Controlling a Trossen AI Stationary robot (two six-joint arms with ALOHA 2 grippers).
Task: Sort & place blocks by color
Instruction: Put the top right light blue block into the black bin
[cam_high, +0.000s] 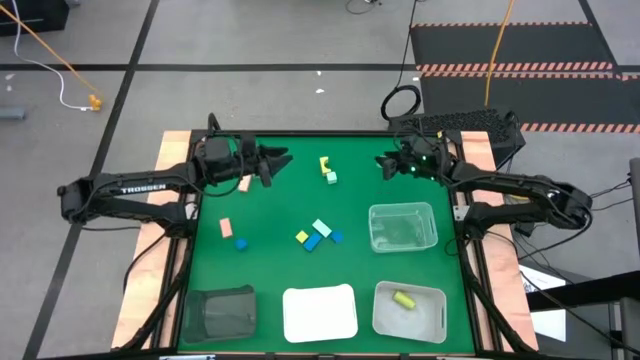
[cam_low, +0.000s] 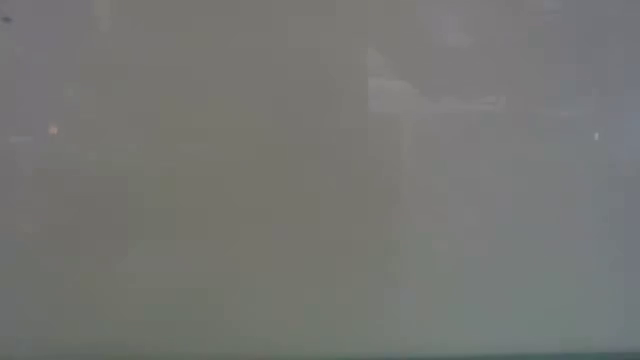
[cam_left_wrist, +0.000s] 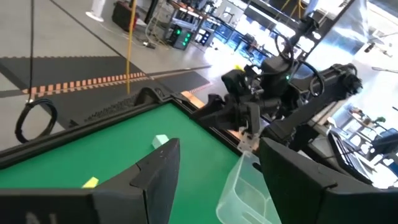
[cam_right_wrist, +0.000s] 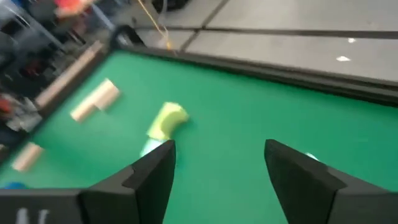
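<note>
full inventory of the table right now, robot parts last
Table: 1, green top.
Yellow blocks: 3; one far-centre, one mid-table, a rounded one in the near right bin.
Mint blocks: 2; one touching the far yellow, one mid-table.
Blue blocks: 3;, mid-table.
Tan blocks: 3; left of centre, by the left tool.
Clear bins: 2, right side; farther, nearer.
White tray: 1, near centre.
Dark bin: 1, near left.
Left tool: open, empty, far left.
Right tool: open, empty, far right.
</note>
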